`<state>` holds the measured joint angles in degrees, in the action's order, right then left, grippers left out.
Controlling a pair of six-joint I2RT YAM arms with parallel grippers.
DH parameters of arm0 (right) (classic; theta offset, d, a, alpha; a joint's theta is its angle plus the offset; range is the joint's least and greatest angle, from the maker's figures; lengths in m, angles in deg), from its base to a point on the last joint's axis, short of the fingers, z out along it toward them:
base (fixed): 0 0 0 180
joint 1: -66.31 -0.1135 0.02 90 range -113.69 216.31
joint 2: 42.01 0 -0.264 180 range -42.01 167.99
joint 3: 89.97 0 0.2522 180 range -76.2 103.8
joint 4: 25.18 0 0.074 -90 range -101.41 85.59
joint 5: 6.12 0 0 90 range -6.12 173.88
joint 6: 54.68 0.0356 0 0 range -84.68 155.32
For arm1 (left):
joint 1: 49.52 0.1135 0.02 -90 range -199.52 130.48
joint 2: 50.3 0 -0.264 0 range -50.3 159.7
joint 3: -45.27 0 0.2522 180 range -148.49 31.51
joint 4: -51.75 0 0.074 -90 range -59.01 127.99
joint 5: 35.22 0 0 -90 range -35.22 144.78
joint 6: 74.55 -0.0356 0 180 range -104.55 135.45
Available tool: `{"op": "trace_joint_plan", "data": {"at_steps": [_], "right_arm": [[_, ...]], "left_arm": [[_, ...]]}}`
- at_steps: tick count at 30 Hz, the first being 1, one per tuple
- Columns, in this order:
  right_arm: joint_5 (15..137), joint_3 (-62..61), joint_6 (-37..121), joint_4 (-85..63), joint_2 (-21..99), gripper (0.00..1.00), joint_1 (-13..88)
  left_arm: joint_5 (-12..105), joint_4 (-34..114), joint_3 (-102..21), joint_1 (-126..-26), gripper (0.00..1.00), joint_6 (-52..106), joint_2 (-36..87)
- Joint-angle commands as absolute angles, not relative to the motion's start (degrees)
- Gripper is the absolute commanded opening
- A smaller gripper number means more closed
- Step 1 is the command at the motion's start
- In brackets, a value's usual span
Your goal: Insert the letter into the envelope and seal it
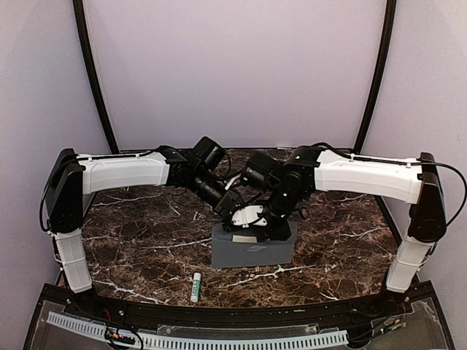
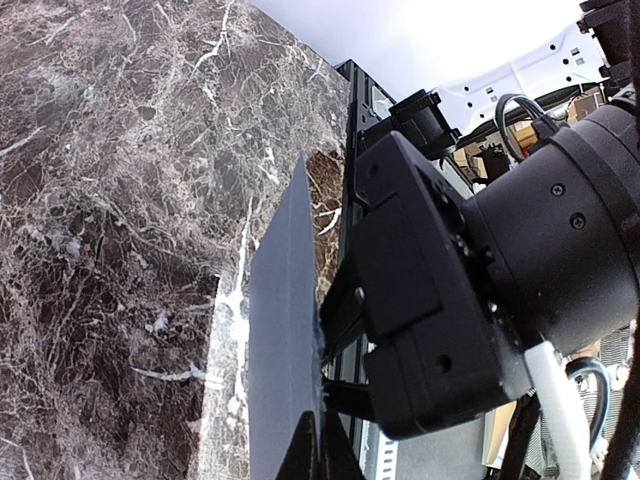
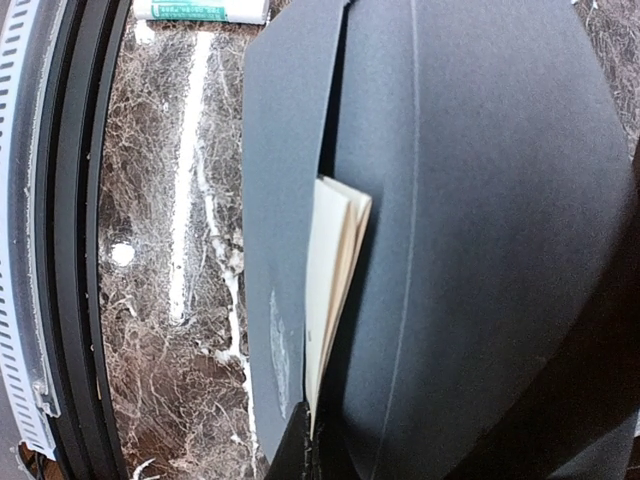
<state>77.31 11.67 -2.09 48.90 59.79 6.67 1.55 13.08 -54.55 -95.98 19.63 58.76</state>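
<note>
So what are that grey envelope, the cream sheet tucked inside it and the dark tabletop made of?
The envelope looks like matte slate-grey paper: thin and flat, with a crisp fold line. The letter seems to be cream paper, folded into visible layers at the envelope's mouth. The tabletop looks like polished dark brown marble with white veins, though it could be printed laminate.

Both arms folded inward, left hand [image 1: 237, 217] and right hand [image 1: 273, 227] closed, close together.
</note>
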Motion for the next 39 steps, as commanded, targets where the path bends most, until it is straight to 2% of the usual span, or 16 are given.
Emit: {"op": "trace_joint_plan", "data": {"at_steps": [1, 17, 23, 27, 29, 31, 39], "right_arm": [[77.2, 11.6, -2.2, 48.0, 60.7, 0.0, 6.0], [78.0, 6.2, -2.5, 43.3, 56.8, 0.01, 5.7], [78.9, 6.0, -2.4, 42.5, 55.4, 0.05, 5.7], [79.3, 5.9, -3.0, 41.8, 53.7, 0.19, 5.7], [79.4, 5.3, -3.2, 40.9, 52.7, 0.36, 5.6], [79.5, 4.8, -3.5, 40.4, 52.3, 0.45, 5.6], [80.5, 4.2, -4.0, 38.7, 53.4, 0.56, 4.6]], "left_arm": [[-0.2, 13.6, -54.2, -95.8, 0.0, 19.6, 58.4], [-0.2, 13.8, -54.3, -95.7, 0.0, 19.6, 58.8], [-0.1, 13.7, -54.3, -95.8, 0.0, 19.4, 59.0], [-0.1, 13.8, -54.4, -95.7, 0.0, 19.6, 59.2], [-0.1, 13.8, -54.5, -95.7, 0.0, 19.7, 59.3], [-0.2, 13.8, -54.5, -95.6, 0.0, 19.8, 59.4], [-4.1, 16.1, -54.4, -94.8, 0.0, 22.8, 59.4]]}}
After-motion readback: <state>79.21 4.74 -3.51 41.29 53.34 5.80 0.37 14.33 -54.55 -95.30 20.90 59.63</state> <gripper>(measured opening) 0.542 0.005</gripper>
